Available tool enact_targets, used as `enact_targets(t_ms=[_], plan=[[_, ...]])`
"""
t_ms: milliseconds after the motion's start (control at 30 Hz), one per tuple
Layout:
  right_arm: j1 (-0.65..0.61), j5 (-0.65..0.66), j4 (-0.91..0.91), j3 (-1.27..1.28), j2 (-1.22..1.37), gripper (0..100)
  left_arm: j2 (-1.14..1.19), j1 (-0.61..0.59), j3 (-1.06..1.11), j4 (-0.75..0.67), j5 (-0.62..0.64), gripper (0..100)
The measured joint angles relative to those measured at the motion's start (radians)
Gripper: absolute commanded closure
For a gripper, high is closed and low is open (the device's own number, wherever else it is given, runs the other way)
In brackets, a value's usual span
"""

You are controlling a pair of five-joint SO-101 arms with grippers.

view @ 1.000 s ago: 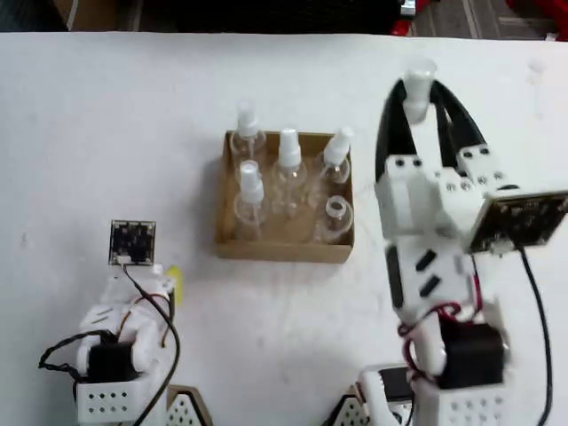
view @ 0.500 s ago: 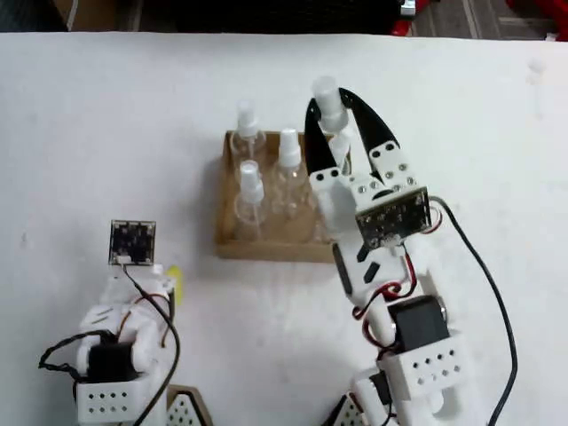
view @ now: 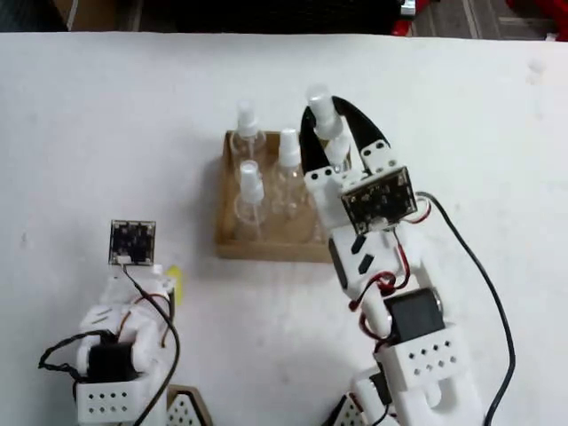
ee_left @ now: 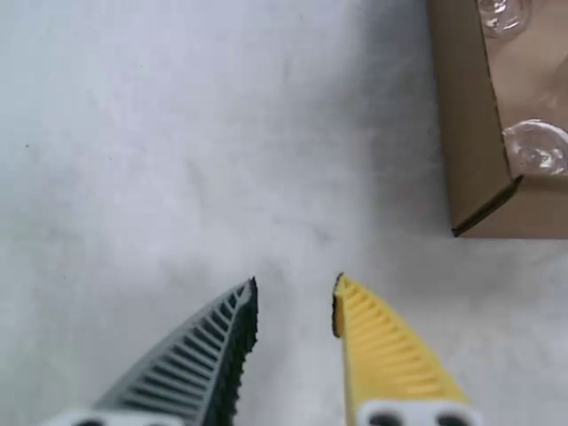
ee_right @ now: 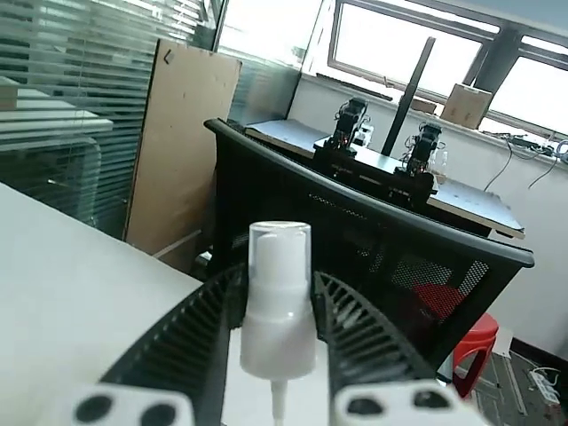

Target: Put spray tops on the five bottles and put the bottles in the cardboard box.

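Note:
My right gripper [view: 325,108] is shut on a white spray top [view: 319,101], held above the right side of the cardboard box [view: 229,240]. In the right wrist view the spray top [ee_right: 277,311] stands upright between the black fingers [ee_right: 191,333], its tube pointing down. Capped clear bottles [view: 248,124] [view: 289,151] [view: 251,186] stand in the box; those on the right side are mostly hidden under the arm. The left arm [view: 115,351] rests at the near left. Its gripper [ee_left: 295,293] is open over bare table, near the box's corner [ee_left: 461,133].
The white table [view: 106,115] has free room to the left and behind the box. Cables [view: 484,266] trail from the right arm. Two clear bottle bottoms [ee_left: 532,146] show inside the box. A black chair [ee_right: 399,240] and desks stand in the room behind.
The right arm swung left with the spray top, from the table right of the box to above the box's right side. The left arm stayed still.

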Motion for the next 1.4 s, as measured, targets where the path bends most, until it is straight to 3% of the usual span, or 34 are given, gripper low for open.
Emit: enact_targets(t_ms=[633, 967, 1200, 1400], plan=[[0.015, 0.055, -0.028, 0.0, 0.117, 98.3, 0.0, 0.0, 0.0, 0.0, 0.0, 87], [0.014, 0.052, -0.091, 0.175, 0.066, 98.3, 0.0, 0.0, 0.0, 0.0, 0.0, 87], [0.052, -0.163, -0.272, 0.382, -0.072, 98.3, 0.0, 0.0, 0.0, 0.0, 0.0, 87], [0.091, -0.204, -0.339, 0.543, -0.146, 98.3, 0.0, 0.0, 0.0, 0.0, 0.0, 87]])
